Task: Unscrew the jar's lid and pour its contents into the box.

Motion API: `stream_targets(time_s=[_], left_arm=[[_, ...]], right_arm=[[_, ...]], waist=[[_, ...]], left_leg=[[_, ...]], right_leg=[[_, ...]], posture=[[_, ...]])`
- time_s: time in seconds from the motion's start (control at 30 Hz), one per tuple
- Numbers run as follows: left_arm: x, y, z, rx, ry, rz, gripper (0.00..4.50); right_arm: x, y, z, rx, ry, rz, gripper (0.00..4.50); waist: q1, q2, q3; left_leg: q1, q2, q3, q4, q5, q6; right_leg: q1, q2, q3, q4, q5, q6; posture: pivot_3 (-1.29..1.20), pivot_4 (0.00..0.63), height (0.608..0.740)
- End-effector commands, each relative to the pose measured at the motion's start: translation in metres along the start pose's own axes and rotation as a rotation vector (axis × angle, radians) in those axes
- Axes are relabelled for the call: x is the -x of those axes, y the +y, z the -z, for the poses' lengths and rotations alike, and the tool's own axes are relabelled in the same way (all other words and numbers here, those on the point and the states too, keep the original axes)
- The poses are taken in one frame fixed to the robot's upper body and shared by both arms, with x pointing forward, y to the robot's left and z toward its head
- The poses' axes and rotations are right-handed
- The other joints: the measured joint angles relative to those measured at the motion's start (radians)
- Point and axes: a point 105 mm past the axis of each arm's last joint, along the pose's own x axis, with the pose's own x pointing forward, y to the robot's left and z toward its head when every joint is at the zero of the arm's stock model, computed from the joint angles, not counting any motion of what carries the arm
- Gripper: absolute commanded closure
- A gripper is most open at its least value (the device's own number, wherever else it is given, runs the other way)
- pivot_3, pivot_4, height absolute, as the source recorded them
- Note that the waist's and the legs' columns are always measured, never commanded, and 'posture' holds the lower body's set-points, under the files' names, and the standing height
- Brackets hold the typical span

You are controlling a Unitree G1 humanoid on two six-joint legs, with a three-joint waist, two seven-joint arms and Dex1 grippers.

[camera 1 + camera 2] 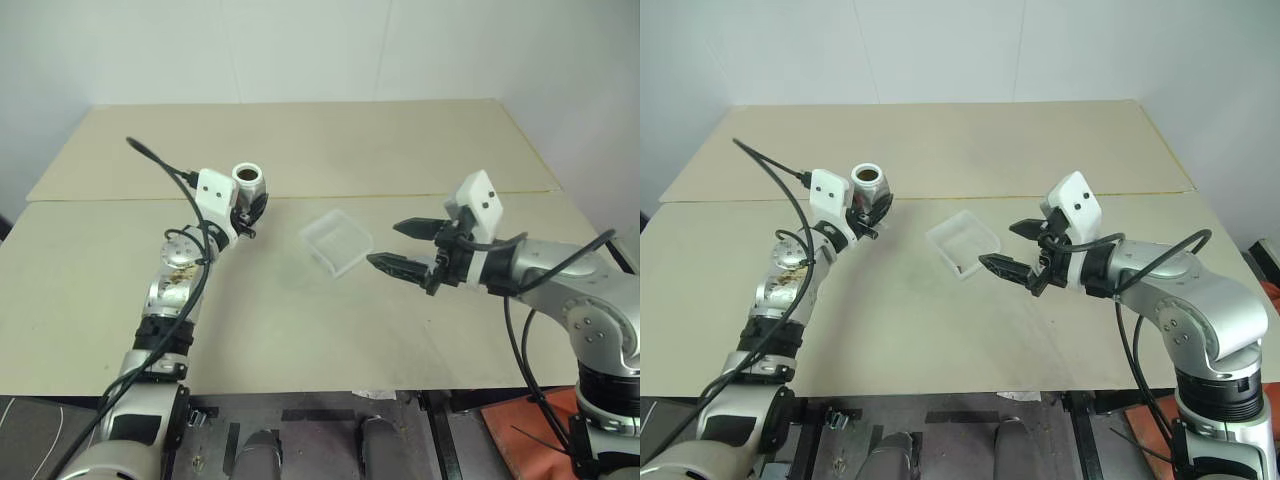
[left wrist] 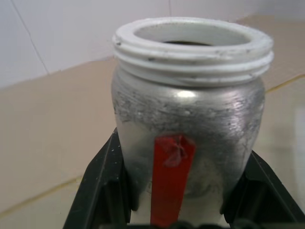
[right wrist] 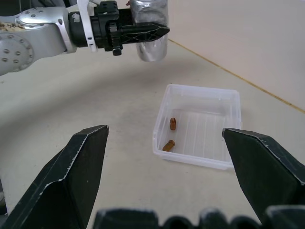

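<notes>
My left gripper (image 1: 251,207) is shut on the jar (image 1: 248,181), holding it upright above the table's left middle. The jar (image 2: 190,119) has silvery walls, a red strip on its side and a white threaded mouth that stands uncovered. The lid is out of view. The box (image 1: 337,242), a clear shallow tray, lies on the table between the arms, with two small brown pieces (image 3: 173,123) inside. My right gripper (image 1: 385,243) hovers just right of the box, open, with nothing between its fingers, pointing toward the box and the jar (image 3: 150,33).
The beige table (image 1: 300,320) is made of two boards with a seam (image 1: 420,194) running across behind the box. A black cable (image 1: 160,160) loops off my left wrist. The table's front edge (image 1: 300,390) lies close below the arms.
</notes>
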Motion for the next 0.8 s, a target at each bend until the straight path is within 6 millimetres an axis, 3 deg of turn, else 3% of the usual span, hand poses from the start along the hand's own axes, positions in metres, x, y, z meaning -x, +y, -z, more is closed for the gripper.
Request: stream_targets(time_s=[0.03,0.2,0.37,0.63,0.8], left_arm=[[0.006,-0.003,-0.006,0.006,-0.047,-0.012,2.57],[0.011,-0.003,0.024,-0.017,0.011,-0.063,2.57],[0.014,-0.005,0.038,-0.004,0.023,-0.064,2.57],[0.031,-0.005,0.040,-0.019,0.046,-0.027,0.04],[0.061,-0.006,0.031,-0.079,0.082,0.075,0.04]], right_arm=[[0.002,0.001,-0.008,0.041,-0.037,0.010,0.01],[0.000,0.003,-0.007,0.043,-0.027,0.003,0.01],[-0.001,0.005,-0.006,0.045,-0.021,-0.008,0.01],[-0.004,0.009,-0.004,0.045,-0.020,-0.025,0.00],[-0.001,0.010,0.000,0.044,-0.014,-0.019,0.00]], waist=[[0.000,0.000,0.000],[0.002,0.000,0.000],[0.004,0.000,0.000],[0.001,0.000,0.000],[0.000,0.000,0.000]], left_leg=[[0.000,0.000,0.000,0.000,0.000,0.000],[0.000,0.000,0.000,0.000,0.000,0.000],[0.000,0.000,0.000,0.000,0.000,0.000],[0.001,0.000,0.000,0.000,0.000,0.000],[0.001,0.000,0.000,-0.001,0.000,0.000]], right_leg=[[0.000,0.000,0.000,0.000,0.000,0.000],[0.000,0.000,0.000,-0.001,0.000,0.000],[0.000,0.000,0.000,-0.001,0.000,0.000],[0.000,0.000,0.000,-0.001,0.000,0.000],[0.000,0.000,0.000,-0.001,0.000,0.000]], posture=[[0.00,0.150,0.740],[0.00,0.150,0.740],[0.00,0.150,0.740],[0.00,0.150,0.740],[0.00,0.150,0.740]])
